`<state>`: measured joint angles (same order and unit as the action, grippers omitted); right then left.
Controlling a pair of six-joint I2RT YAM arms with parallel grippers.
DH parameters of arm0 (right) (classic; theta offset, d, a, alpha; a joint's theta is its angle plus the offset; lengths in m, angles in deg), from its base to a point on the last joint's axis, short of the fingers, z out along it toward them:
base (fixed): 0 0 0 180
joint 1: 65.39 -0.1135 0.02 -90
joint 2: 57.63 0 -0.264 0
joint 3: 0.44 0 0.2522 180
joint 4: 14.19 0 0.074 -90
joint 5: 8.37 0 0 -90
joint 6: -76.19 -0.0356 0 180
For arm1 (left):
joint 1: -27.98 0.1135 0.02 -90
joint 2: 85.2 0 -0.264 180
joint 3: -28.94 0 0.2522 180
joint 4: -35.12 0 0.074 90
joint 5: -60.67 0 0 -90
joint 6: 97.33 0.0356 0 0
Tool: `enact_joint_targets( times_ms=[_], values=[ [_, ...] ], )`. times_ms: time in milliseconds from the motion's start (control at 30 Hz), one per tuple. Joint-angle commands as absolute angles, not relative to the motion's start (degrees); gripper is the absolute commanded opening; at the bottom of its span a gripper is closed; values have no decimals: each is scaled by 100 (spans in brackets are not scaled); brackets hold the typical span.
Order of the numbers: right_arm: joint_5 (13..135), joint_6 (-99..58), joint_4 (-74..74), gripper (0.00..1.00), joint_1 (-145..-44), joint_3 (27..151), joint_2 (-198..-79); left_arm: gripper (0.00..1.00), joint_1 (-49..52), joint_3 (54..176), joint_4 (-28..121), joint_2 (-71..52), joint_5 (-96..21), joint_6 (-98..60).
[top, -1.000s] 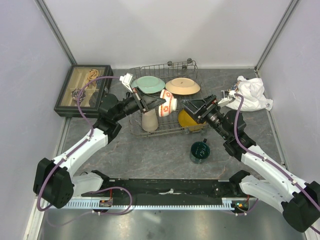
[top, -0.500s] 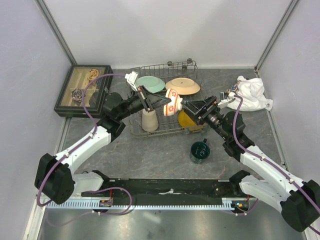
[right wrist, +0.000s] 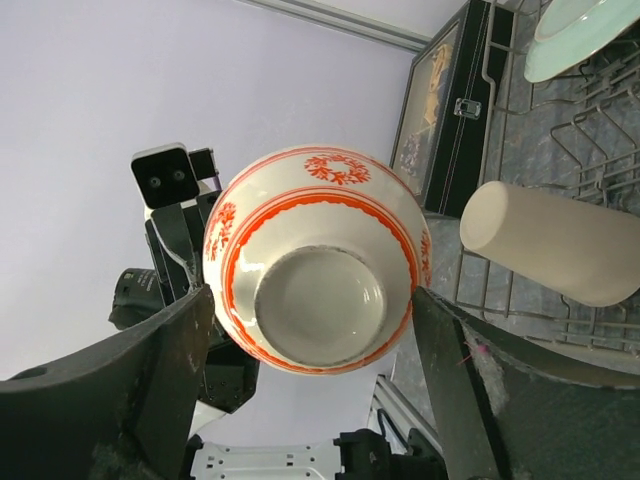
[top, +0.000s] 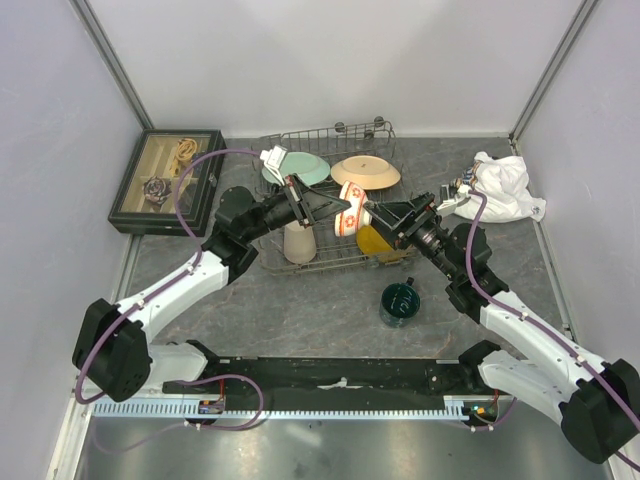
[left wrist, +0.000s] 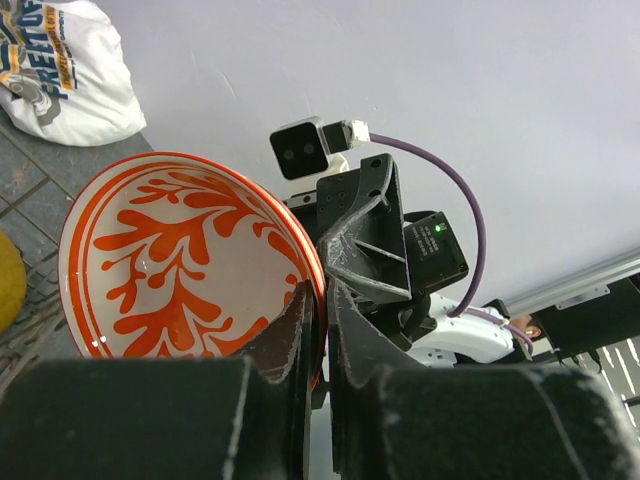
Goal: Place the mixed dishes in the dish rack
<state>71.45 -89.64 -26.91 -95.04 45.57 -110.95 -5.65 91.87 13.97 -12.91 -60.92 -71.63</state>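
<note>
The bowl (top: 349,208) is up in the air over the middle of the rack (top: 330,262), caught between the two arms. It is tipped on its side, so its axis runs roughly level from one arm to the other. The open mouth faces the left arm and the foot ring faces the right arm.

The left gripper (top: 335,205) is pinched on the bowl's rim. In the left wrist view one finger is inside the orange-patterned bowl (left wrist: 190,260) and the other outside. The fingertips (left wrist: 305,300) are closed tight on the lip.

The right gripper (top: 374,214) stands spread wide at the foot side. Its wrist view looks straight at the underside of the bowl (right wrist: 315,260), with a finger (right wrist: 185,340) off each flank. I can't tell whether they touch it.

Below in the rack:
- The cup (top: 298,240) leans at the near left.
- The green plate (top: 300,168) and the tan plate (top: 365,172) sit toward the back.
- The yellow plate (top: 372,240) is at the near right, partly hidden by the right arm.

The mug (top: 400,302) stands mouth up on the table (top: 300,310), in front of the rack. The cloth (top: 500,190) lies at the far right and the box (top: 165,180) at the far left.
</note>
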Motion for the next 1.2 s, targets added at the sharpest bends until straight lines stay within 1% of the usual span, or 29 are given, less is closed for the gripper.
enact_joint_targets(
  times_ms=[0,67,100,200,433,467,533,567,633,733,833,867,900,1000,1067,1100,1167],
  values=[
    [7020,-9071,-3049,82,-9457,4470,-11080,2,-647,9508,687,-1278,-5991,-7369],
    [6985,-9115,-3128,79,-9431,4435,-11098,2,-656,9508,679,-1261,-5982,-7360],
    [6976,-9133,-3154,75,-9431,4426,-11098,2,-665,9517,661,-1261,-5982,-7369],
    [6915,-9186,-3225,71,-9404,4390,-11141,2,-674,9517,661,-1252,-5974,-7360],
    [6853,-9247,-3295,66,-9369,4338,-11142,2,-682,9544,617,-1199,-5965,-7369],
    [6836,-9247,-3339,62,-9361,4320,-11142,2,-691,9544,617,-1190,-5965,-7387],
    [6818,-9300,-3374,59,-9352,4285,-11151,1,-700,9535,608,-1173,-5965,-7387],
    [6809,-9309,-3426,56,-9343,4276,-11150,2,-700,9526,600,-1173,-5965,-7378],
    [6792,-9335,-3462,53,-9334,4259,-11168,2,-700,9508,591,-1155,-5956,-7387],
    [6739,-9379,-3515,43,-9317,4241,-11194,2,-709,9500,582,-1146,-5965,-7387],
    [6704,-9405,-3611,11,-9308,4223,-11212,2,-709,9491,582,-1103,-5974,-7387],
    [6686,-9414,-3620,0,-9299,4223,-11221,5,-709,9499,573,-1094,-5991,-7387],
    [6678,-9423,-3620,0,-9282,4223,-11238,15,-709,9491,582,-1085,-5991,-7387],
    [6651,-9493,-3752,0,-9264,4197,-11256,35,-709,9447,582,-1041,-6026,-7396],
    [6642,-9493,-3752,0,-9255,4206,-11265,42,-717,9412,573,-1032,-6035,-7387],
    [6642,-9485,-3743,0,-9246,4214,-11265,48,-709,9377,582,-1041,-6035,-7369],
    [6634,-9493,-3726,0,-9237,4223,-11265,53,-718,9333,591,-1041,-6035,-7360]
  ],
)
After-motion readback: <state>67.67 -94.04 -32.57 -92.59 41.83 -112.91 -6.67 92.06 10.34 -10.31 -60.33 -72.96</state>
